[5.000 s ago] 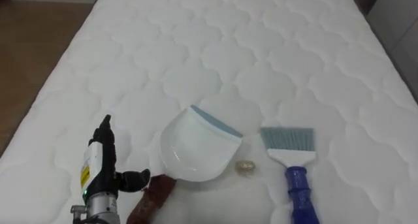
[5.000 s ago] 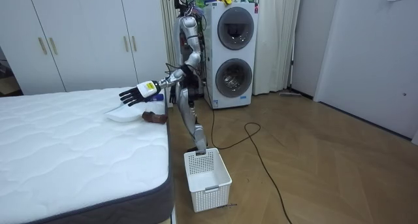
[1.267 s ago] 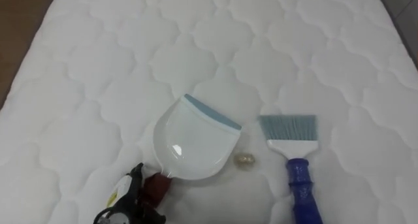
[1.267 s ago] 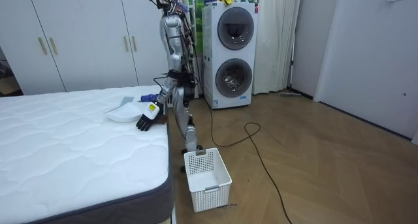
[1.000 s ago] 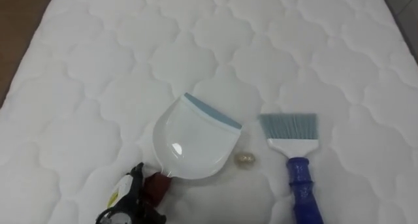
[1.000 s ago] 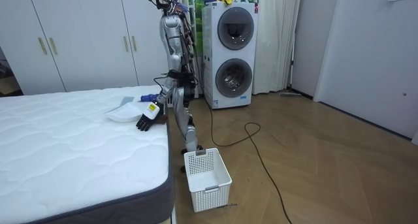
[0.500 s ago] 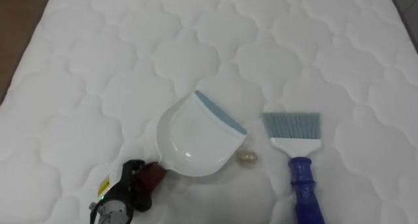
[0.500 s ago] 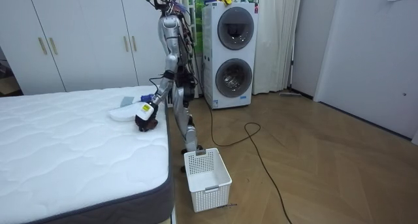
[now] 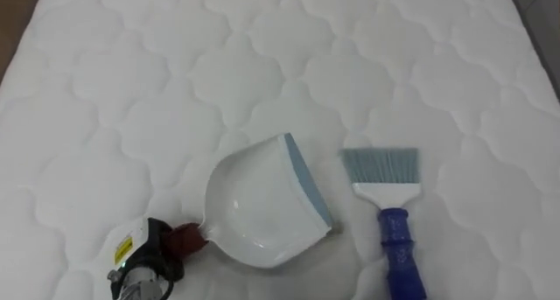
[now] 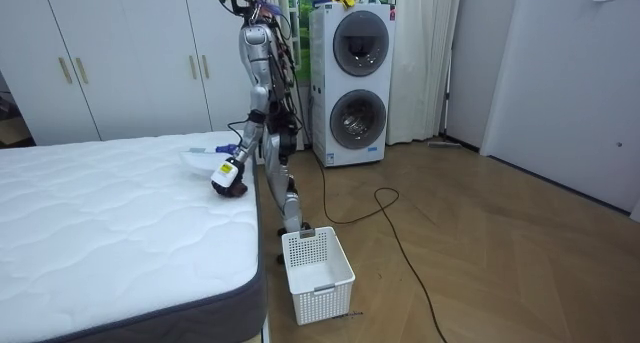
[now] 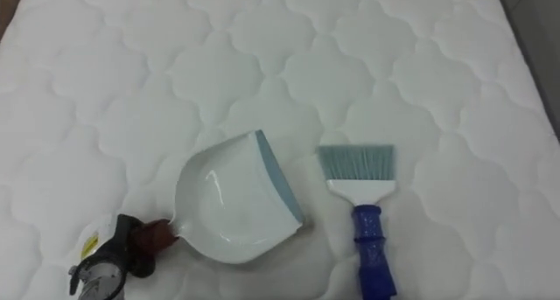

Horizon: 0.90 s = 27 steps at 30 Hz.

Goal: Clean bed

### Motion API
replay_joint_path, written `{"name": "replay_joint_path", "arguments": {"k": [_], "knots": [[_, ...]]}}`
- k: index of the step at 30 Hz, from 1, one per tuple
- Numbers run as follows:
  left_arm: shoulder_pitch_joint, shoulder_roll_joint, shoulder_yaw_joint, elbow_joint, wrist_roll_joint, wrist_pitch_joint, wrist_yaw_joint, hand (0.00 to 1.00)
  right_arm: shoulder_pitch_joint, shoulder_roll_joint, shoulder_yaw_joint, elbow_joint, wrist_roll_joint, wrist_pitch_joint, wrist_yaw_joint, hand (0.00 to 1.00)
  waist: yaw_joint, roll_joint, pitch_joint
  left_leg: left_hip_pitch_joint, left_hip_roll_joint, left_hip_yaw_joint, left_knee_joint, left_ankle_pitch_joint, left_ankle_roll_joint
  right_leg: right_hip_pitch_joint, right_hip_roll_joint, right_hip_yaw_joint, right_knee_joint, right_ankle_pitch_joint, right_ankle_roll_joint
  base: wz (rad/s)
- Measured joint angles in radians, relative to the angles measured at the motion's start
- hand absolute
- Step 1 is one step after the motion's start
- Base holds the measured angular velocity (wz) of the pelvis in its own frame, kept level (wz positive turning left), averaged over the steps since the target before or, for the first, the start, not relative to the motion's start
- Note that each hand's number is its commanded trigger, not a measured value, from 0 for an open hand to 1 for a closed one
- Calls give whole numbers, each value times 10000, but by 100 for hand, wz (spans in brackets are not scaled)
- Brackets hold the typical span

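Note:
A white dustpan (image 9: 258, 208) with a blue lip lies tilted on the white quilted mattress (image 9: 175, 73), its lip turned toward the brush. My left hand (image 9: 144, 258) is at the lower left, fingers curled round the pan's dark red handle (image 9: 184, 239). To the right of the pan lies a brush (image 9: 382, 182) with grey-blue bristles and a blue handle (image 9: 398, 256), untouched. In the room view I stand at the bed's corner with the left hand (image 10: 228, 176) low over the mattress edge and the dustpan (image 10: 200, 156) raised slightly.
A white plastic basket (image 10: 318, 273) stands on the wooden floor beside the bed's corner, near my feet. Two stacked washing machines (image 10: 355, 83) are behind me. White wardrobes (image 10: 120, 58) line the wall beyond the bed.
My left hand has closed on the dustpan's handle. The pan has swung its lip to the right, and the small beige scrap beside it is now mostly hidden. The brush has not moved.

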Motion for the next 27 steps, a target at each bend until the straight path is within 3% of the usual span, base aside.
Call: {"name": "replay_joint_path", "arguments": {"k": [11,12,18,27], "knots": [[151,-90,211,83,-13,61,26,100,73,47,-12,7,86,95,-141,0,-1,0,-7,145,6,-3,14,0,0,151,6,10,11,0,-1,0],[189,-96,223,83,-8,63,26,100,97,51,-12,3,83,97,-139,0,3,1,-48,161,6,-6,12,-1,-1,167,6,7,11,0,-1,0],[247,-101,365,99,-5,66,28,100,116,53,-10,6,154,75,-137,0,-1,19,-65,155,7,-7,15,0,-1,170,5,-15,11,0,-1,0],[441,-98,368,46,77,108,23,100,178,-124,-20,8,403,54,-289,0,-2,320,-152,141,7,-20,22,-1,-2,170,9,-65,6,0,-1,0]]}}
